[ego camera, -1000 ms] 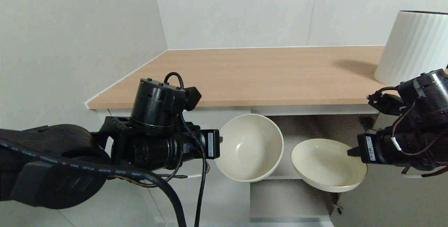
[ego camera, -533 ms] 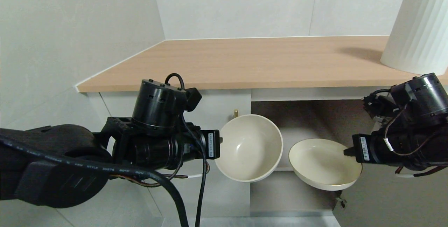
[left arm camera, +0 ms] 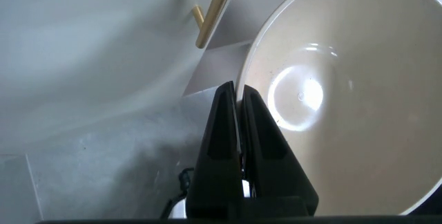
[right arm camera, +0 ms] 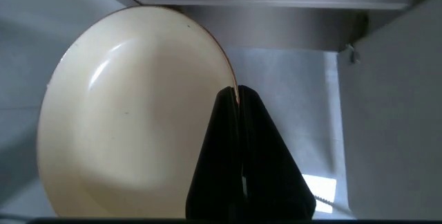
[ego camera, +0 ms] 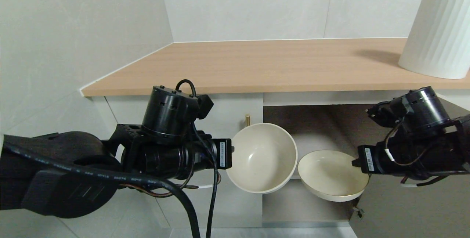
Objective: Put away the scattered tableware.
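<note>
I see my left gripper (ego camera: 231, 149) squeezed tight on the rim of a deep cream bowl (ego camera: 262, 157). In the left wrist view its two black fingers (left arm camera: 224, 113) are nearly together, with only the thin edge of the bowl (left arm camera: 331, 92) between them. The bowl is up in the air, tipped so its hollow side faces me, in front of the left edge of the open cupboard (ego camera: 315, 124). It touches nothing but the gripper. My right gripper (ego camera: 354, 162) is pinched the same way on the rim of a shallow cream plate (ego camera: 332, 173). In the right wrist view its fingers (right arm camera: 224, 120) are shut on the plate's (right arm camera: 131, 106) edge with no gap I can see. The plate is also in the air, tilted a bit, in front of the middle of the cupboard opening and lower than its top edge. The bowl and the plate are just beside each other; I cannot tell if they touch. A small gold handle (ego camera: 247, 119) sticks out of the shut door just left of the cupboard opening. A wooden counter (ego camera: 275, 65) lies over the cupboard, and a white ribbed tub (ego camera: 437, 32) stands on it, above the cupboard's right side.
</note>
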Robot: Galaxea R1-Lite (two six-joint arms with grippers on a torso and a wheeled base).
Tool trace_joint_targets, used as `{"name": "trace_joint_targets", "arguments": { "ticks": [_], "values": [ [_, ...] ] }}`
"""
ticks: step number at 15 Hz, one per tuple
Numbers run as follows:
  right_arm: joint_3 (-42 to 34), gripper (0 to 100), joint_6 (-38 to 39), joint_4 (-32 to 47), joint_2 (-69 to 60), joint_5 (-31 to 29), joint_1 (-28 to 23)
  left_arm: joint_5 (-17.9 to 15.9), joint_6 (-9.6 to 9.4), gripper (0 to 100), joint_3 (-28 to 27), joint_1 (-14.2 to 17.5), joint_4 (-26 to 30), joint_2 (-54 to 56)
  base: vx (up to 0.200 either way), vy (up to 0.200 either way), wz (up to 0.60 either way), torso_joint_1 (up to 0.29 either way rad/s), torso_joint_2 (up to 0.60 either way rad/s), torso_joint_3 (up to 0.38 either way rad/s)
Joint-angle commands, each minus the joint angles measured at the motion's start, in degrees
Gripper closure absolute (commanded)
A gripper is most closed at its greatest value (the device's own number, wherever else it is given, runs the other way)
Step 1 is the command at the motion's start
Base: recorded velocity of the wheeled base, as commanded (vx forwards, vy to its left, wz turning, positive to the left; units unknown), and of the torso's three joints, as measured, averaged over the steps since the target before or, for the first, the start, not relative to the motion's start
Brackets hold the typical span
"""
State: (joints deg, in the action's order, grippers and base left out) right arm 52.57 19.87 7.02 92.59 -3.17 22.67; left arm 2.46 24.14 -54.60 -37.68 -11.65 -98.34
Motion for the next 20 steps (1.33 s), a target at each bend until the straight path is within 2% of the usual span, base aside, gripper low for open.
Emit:
{"name": "trace_joint_targets", "arguments": {
  "ticks": [1,4,5,6,7,8,9,10,13,20],
  "values": [
    [-3.87,100,-0.01,-11.59,14.11,-0.08,0.09,0.0,0.03,100,-0.07,-0.02,-0.04,-0.18,0.0,0.0,0.0,0.0,0.0,0.0],
    [-6.95,100,0.08,-29.43,25.71,-1.22,-0.09,0.0,0.03,100,-0.07,-0.02,-0.04,-0.1,0.0,0.0,0.0,0.0,0.0,0.0],
    [-6.86,100,0.17,-31.1,27.3,-2.02,-0.44,0.0,0.03,100,-0.07,-0.02,-0.04,-0.1,0.0,0.0,0.0,0.0,0.0,0.0],
    [-6.51,100,0.17,-36.2,32.13,-4.65,-2.2,0.0,0.03,100,0.02,-0.02,0.05,-0.18,0.0,0.0,0.0,0.0,0.0,0.0],
    [-6.51,100,0.17,-36.2,32.13,-4.65,-2.2,0.0,0.03,100,0.02,-0.02,0.05,-0.18,0.0,0.0,0.0,0.0,0.0,0.0],
    [-6.25,100,0.17,-42.18,35.82,-4.92,-3.87,0.0,-0.06,100,0.11,-0.02,0.14,-0.27,0.0,0.0,0.0,0.0,0.0,0.0],
    [-6.16,100,0.26,-44.2,37.31,-5.18,-4.13,-0.09,-0.23,100,0.11,-0.2,0.49,-0.45,0.0,0.0,0.0,0.0,0.0,0.0],
    [-5.98,100,0.34,-46.13,38.19,-5.71,-4.31,0.0,-1.73,100,0.11,-0.64,2.34,-1.15,0.0,0.0,0.0,0.0,0.0,0.0],
    [-2.38,100,1.57,-48.33,42.32,-9.84,-5.36,0.0,-2.52,100,-0.15,-0.73,4.01,-1.59,0.0,0.0,0.0,0.0,0.0,0.0],
    [6.94,100,4.74,-47.98,46.46,-11.86,-8.35,0.0,-2.52,100,-0.15,-0.73,4.01,-1.94,0.0,0.0,0.0,0.0,0.0,0.0]
  ]
}}
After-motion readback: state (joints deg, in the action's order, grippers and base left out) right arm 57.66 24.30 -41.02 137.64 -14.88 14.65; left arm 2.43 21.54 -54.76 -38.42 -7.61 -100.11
